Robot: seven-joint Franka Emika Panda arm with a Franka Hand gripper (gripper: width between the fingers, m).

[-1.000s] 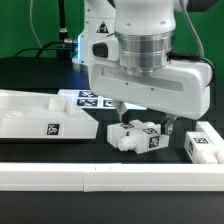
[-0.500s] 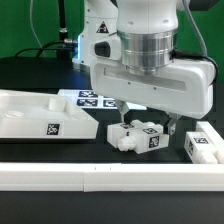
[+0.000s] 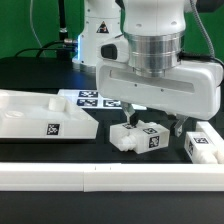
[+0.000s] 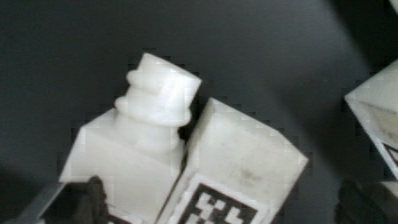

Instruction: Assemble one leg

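**Tool poised over a lying leg, grasp not yet made**

The leg (image 3: 139, 137) lies on its side on the dark desk (image 3: 85, 150), just beside the big flat panel (image 3: 35, 112), towards the exterior view's right. A second leg (image 3: 203, 146) lies further to the exterior view's right, apart from the first. The tool (image 3: 153, 121) hangs above the first leg with its two fingers (image 3: 127, 112) spread wide, the left one over the leg, the right one out past the white piece beside it. Nothing is held between them. The exterior view does not show whether either finger touches the leg. In the wrist view the leg (image 4: 151, 150) lies beside another white piece in the middle of the picture. Its narrow round end (image 4: 157, 88) points away from the chunky body, and a black-and-white tag (image 4: 222, 200) shows on one face.

Judging by this, the step in hand is picking the leg up. The task is at an early stage, since the leg is loose on the desk and is not seated in any socket of the panel.

The next move probably calls for a sideways shift and a short descent until the fingers flank the body, then a firm close across its flat sides. The leg looks off to the exterior view's left of the gripper's centre, so a sideways correction seems needed. The risk I see is a finger landing on the leg, or nudging it towards the panel.
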